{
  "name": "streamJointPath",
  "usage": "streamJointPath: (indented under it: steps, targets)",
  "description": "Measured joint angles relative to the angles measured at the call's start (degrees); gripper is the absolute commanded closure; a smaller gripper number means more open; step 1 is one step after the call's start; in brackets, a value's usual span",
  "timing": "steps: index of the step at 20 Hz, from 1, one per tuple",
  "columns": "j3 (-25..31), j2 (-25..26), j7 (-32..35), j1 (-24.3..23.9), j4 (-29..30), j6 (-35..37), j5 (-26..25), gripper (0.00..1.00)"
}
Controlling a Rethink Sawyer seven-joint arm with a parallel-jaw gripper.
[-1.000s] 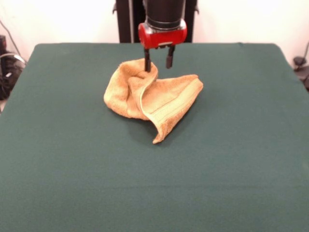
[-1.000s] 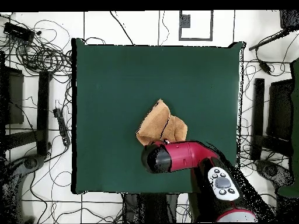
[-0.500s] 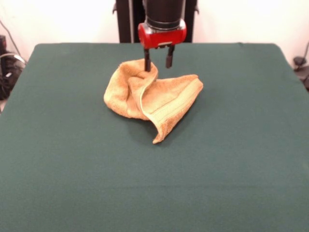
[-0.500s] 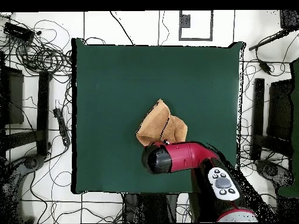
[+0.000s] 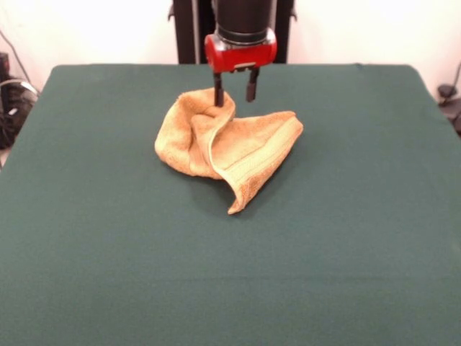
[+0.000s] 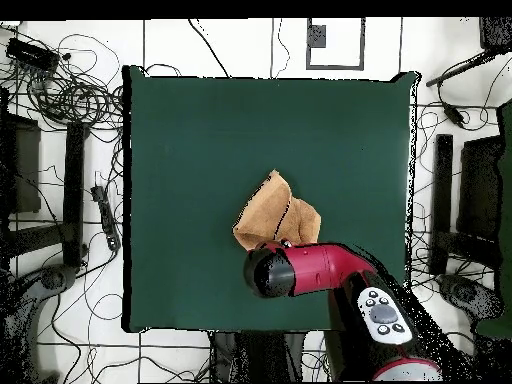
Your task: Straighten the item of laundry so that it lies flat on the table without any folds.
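Arm: seen descending vertically from 12 o'clock in the front view; in the overhead view it is seen entering from 5 o'clock.
Wrist: red collar under a black cylinder, pointed straight down.
Gripper point(image 5: 234, 88): two dark fingers point(image 5: 217, 89) held apart, pointing downward.

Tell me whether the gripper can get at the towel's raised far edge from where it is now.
Probably yes. The gripper hangs open right over the towel, one finger at the raised far edge, the other clear behind it. Nothing else on the table blocks the way down.
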Motion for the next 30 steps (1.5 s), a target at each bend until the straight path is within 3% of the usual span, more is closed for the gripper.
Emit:
streamJointPath:
  steps: [30]
  targets:
    - [-0.15, 4.43, 0.00, -0.78, -0.61, -0.01, 0.01, 0.00]
